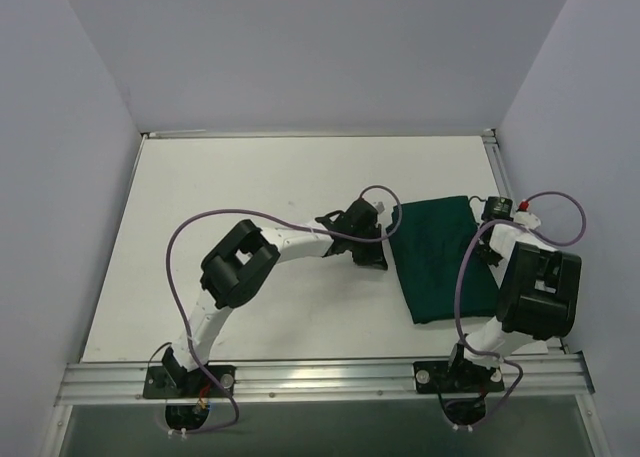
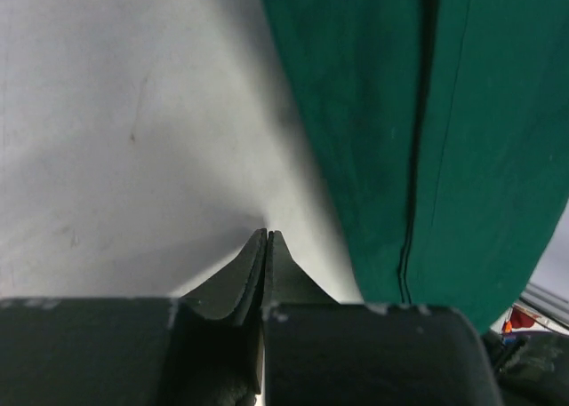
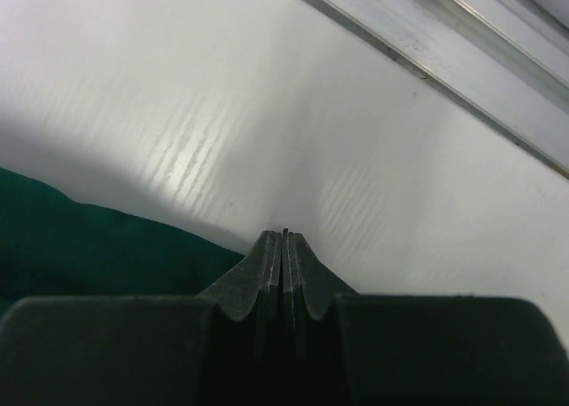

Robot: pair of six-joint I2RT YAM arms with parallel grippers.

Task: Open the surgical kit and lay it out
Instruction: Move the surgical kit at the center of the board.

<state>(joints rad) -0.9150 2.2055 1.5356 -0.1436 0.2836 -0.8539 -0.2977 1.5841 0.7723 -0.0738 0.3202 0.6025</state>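
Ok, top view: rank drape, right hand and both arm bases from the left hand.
1. Green drape, just right of the left hand.
2. Right hand, across the drape.
3. Right arm base, near right.
4. Left arm base, near left.

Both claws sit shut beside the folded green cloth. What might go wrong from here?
1. The left claw and right claw are shut and empty; advancing may shove the green cloth rather than grip it.
2. The cloth lies folded, hiding any contents; a hard tug might spill them.
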